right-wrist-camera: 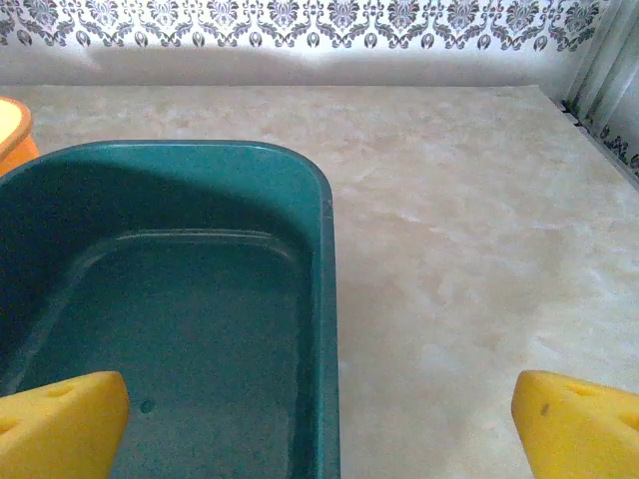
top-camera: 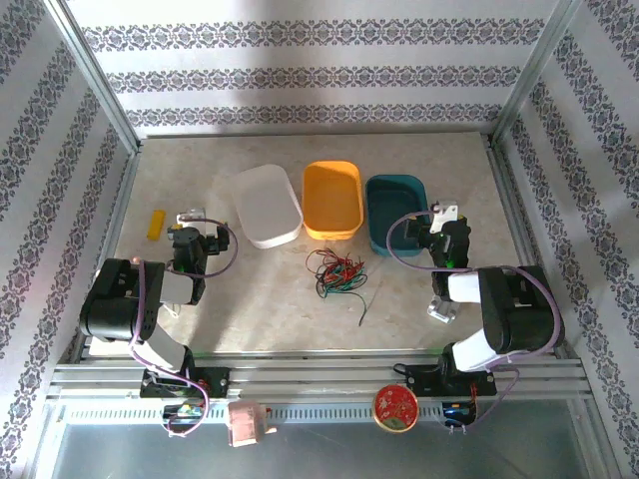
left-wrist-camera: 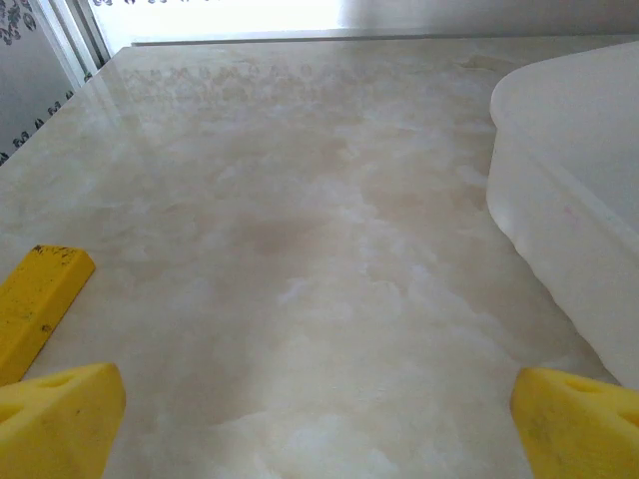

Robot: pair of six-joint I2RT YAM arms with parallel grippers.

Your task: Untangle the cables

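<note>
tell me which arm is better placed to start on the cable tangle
Right, marginally. The cables lie nearer the right pincer than the left pincer, and a loose black strand trails toward the right arm's side. Both pincers are open.

Left arm (top-camera: 125,299), right arm (top-camera: 509,311) folded; both jaws wide, empty.

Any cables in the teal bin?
No, the cables lie tangled on the table in front of the orange bin, outside the teal bin.

Teal bin (right-wrist-camera: 200,190): sat left, on the table (right-wrist-camera: 469,230).
Right gripper (right-wrist-camera: 319,434): jaws stood wide apart.
Orange bin (right-wrist-camera: 12,125): showed beyond it, left.
</note>
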